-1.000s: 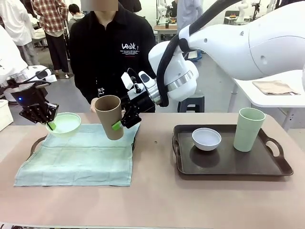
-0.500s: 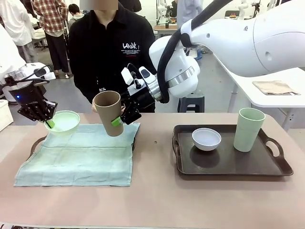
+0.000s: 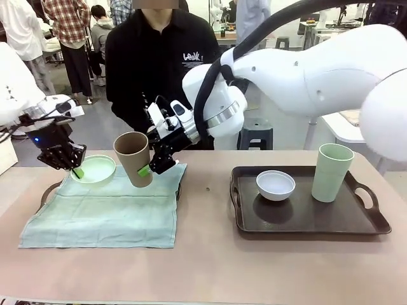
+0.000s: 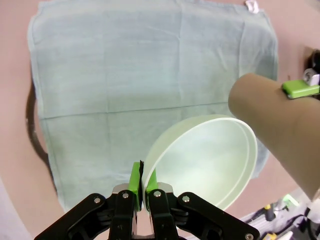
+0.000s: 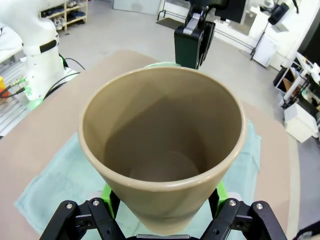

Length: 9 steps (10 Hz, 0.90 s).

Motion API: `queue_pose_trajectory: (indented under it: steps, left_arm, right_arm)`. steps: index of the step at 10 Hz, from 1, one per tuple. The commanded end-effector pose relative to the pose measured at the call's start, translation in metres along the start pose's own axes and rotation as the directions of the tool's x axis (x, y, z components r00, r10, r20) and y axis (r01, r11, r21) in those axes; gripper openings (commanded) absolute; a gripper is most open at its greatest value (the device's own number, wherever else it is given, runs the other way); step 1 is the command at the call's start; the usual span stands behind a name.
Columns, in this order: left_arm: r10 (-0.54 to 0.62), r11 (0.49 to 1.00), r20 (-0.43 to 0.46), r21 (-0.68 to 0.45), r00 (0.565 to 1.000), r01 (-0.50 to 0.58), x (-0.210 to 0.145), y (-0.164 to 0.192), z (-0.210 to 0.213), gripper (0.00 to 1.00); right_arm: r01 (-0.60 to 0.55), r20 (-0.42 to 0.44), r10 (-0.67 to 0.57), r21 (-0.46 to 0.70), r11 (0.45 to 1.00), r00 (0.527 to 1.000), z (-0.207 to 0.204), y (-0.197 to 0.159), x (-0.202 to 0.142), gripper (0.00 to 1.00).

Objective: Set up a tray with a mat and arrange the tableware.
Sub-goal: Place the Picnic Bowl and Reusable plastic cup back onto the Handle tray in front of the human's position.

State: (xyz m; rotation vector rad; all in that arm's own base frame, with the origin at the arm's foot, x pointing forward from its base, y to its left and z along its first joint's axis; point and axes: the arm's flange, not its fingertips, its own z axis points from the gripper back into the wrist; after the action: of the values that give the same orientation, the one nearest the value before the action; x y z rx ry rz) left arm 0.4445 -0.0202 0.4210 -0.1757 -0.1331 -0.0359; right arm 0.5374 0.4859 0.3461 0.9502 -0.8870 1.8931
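Note:
My left gripper (image 3: 74,168) is shut on the rim of the small light green bowl (image 3: 94,169), holding it just above the far left corner of the pale green mat (image 3: 102,206). In the left wrist view its fingertips (image 4: 143,179) pinch the bowl's (image 4: 207,155) edge. My right gripper (image 3: 147,166) is shut on the tall tan-brown cup (image 3: 133,159), tilted over the mat's far edge, close beside the bowl. The right wrist view looks down into the cup (image 5: 162,145), which is empty. The whitish-blue bowl (image 3: 275,185) and the pale green cup (image 3: 332,171) stand on the dark tray (image 3: 356,225) at the right.
The mat covers another tray whose handle (image 3: 48,194) shows at the left. A person in black stands at the far edge behind the cup. The near strip of the table (image 3: 210,267) is bare. The left arm's gripper (image 5: 192,42) hangs just beyond the cup in the right wrist view.
My right gripper has carried the tan-brown cup to the left and a little lower. The left gripper has shifted the light green bowl slightly right, so bowl and cup are closer together.

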Motion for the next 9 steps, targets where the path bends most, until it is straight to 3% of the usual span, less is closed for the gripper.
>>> queue_pose_trajectory:
  steps: [1, 4, 9]
  left_arm:
    - [0.008, 1.0, -0.025, 0.003, 1.0, -0.008, 0.014, 0.003, -0.027, 0.04]
    - [0.059, 0.998, -0.06, 0.006, 0.996, -0.059, 0.027, 0.014, -0.056, 0.04]
    - [0.084, 0.996, -0.015, 0.002, 0.996, -0.084, 0.029, 0.028, -0.064, 0.04]
  right_arm:
    - [-0.008, 0.015, 0.008, 0.032, 0.999, 1.0, -0.013, -0.018, -0.008, 0.84]
    - [0.025, 0.035, -0.028, 0.071, 0.997, 0.999, -0.023, -0.025, -0.022, 0.84]
    - [0.161, 0.089, -0.176, 0.152, 0.975, 0.98, -0.03, -0.025, -0.043, 0.84]
